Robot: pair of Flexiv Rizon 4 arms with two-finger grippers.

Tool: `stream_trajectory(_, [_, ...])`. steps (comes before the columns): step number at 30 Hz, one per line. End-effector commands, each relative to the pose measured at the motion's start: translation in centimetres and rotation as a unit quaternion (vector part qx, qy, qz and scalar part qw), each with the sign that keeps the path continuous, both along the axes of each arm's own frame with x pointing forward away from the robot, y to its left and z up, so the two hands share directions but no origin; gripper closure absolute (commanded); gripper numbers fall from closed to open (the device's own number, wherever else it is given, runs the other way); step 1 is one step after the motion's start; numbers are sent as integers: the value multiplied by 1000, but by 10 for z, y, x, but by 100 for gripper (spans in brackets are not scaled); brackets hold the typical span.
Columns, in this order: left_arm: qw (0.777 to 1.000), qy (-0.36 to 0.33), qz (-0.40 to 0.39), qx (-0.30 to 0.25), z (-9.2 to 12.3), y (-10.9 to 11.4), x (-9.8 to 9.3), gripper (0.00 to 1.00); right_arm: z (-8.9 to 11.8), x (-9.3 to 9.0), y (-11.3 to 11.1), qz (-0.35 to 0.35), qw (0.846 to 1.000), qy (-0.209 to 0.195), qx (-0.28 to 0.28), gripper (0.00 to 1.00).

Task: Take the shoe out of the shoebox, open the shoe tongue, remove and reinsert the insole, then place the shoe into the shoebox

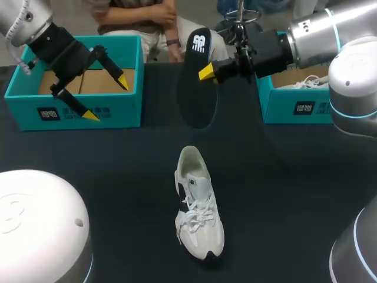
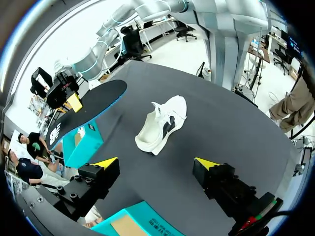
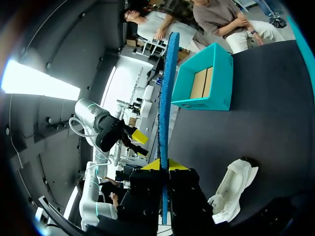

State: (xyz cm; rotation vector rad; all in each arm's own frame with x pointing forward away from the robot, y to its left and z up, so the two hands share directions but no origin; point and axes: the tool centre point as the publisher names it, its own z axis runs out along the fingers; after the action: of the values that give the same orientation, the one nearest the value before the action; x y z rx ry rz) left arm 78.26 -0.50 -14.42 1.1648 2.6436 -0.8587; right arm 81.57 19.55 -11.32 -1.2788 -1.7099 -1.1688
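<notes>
A white shoe (image 1: 198, 206) with a dark side mark lies on the black table, toe toward me; it also shows ahead of the left fingers as the shoe (image 2: 161, 125) and beside the right gripper as the shoe (image 3: 232, 188). My right gripper (image 1: 207, 72) is shut on a dark insole (image 1: 197, 76) with a blue underside, held up above the table's far middle. In the right wrist view the insole (image 3: 166, 103) stands edge-on between the fingers of the right gripper (image 3: 162, 164). My left gripper (image 1: 106, 97) hangs open over the left teal shoebox (image 1: 76, 106), nothing between its fingers.
A second teal box (image 1: 294, 103) at the far right holds another white shoe (image 1: 303, 84). A white dome (image 1: 41, 224) sits at the near left. In the left wrist view, a teal box (image 2: 83, 145) lies beside the open left gripper (image 2: 156, 163).
</notes>
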Motion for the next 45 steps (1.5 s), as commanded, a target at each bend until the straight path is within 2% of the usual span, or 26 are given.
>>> stream_trajectory(1, [996,28,52,71,1,-11,0,0,0,-1,0,-1,1000,0,-2,100])
stream_trajectory(6, [988,73,91,106,-19,1,8,0,0,-1,0,-1,1000,0,-2,100])
stream_trajectory(10, [982,105,109,109,-37,12,14,0,0,-1,0,-1,1000,0,-2,100])
stream_trajectory(20, [974,140,141,107,-56,42,15,0,0,-1,0,-1,1000,0,-2,100])
stream_trajectory(33, [970,140,150,131,-58,69,7,0,0,-1,0,-1,1000,0,-2,100])
stream_trajectory(45, [969,139,146,144,-60,68,5,0,0,-1,0,-1,1000,0,-2,100])
